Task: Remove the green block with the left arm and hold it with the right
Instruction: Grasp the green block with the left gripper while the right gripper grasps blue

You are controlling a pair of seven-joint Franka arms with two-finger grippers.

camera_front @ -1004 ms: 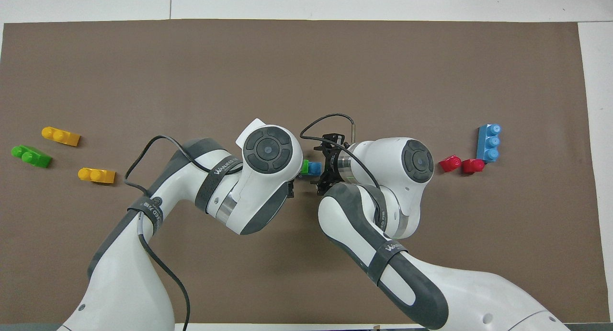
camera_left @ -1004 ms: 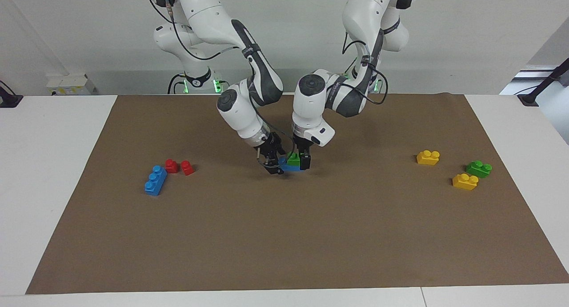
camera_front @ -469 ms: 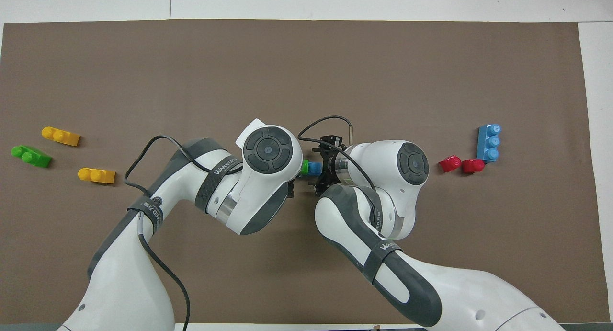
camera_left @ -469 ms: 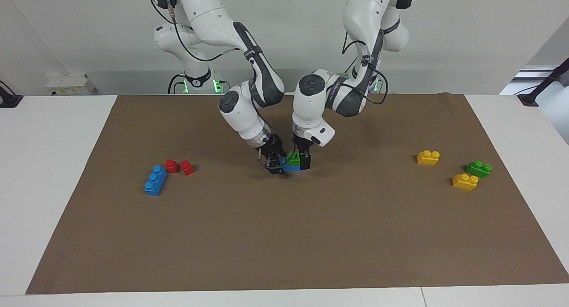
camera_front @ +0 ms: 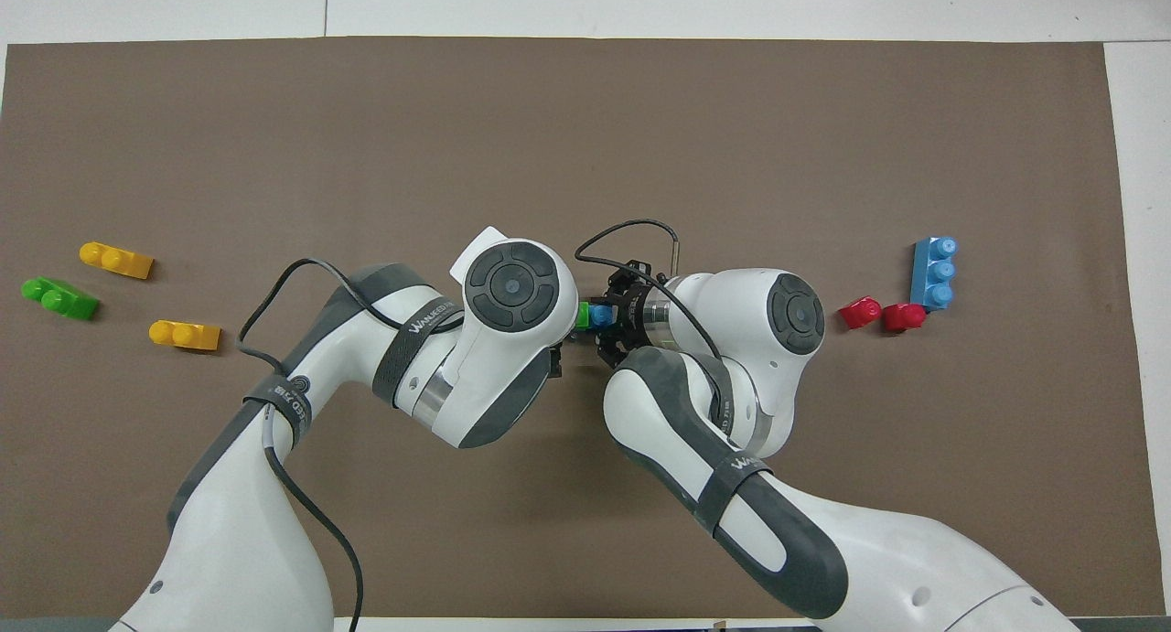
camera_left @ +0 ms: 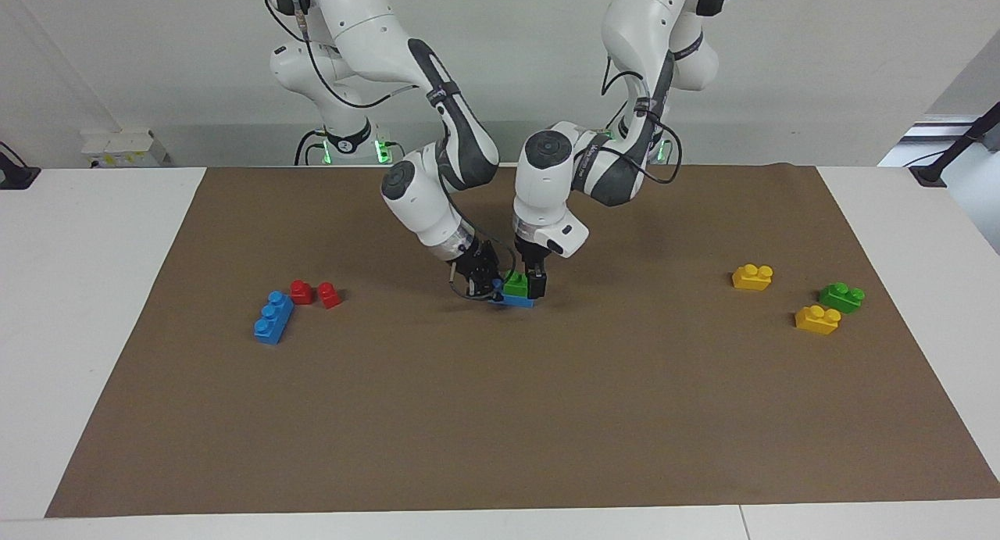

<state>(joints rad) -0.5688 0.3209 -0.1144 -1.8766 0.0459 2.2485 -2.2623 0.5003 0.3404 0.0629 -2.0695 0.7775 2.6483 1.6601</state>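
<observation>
The green block (camera_left: 514, 284) (camera_front: 582, 316) sits pressed onto a small blue brick (camera_left: 517, 301) (camera_front: 600, 316) in the middle of the brown mat. My left gripper (camera_left: 525, 284) comes straight down over the green block and stands open, with a finger on either side of the block. Its wrist hides the fingers in the overhead view. From the right arm's end of the table, my right gripper (camera_left: 488, 288) (camera_front: 611, 319) reaches in slantwise, low at the mat. It is shut on the end of the blue brick beside the green block.
Two yellow bricks (camera_left: 752, 277) (camera_left: 817, 320) and a darker green brick (camera_left: 841, 296) lie toward the left arm's end of the mat. Toward the right arm's end lie two red bricks (camera_left: 301, 291) (camera_left: 330, 295) and a long blue brick (camera_left: 273, 317).
My right gripper moved in onto the blue brick and closed on it. The two stacked bricks shifted slightly, so more of the green block shows. The left gripper stayed over the block.
</observation>
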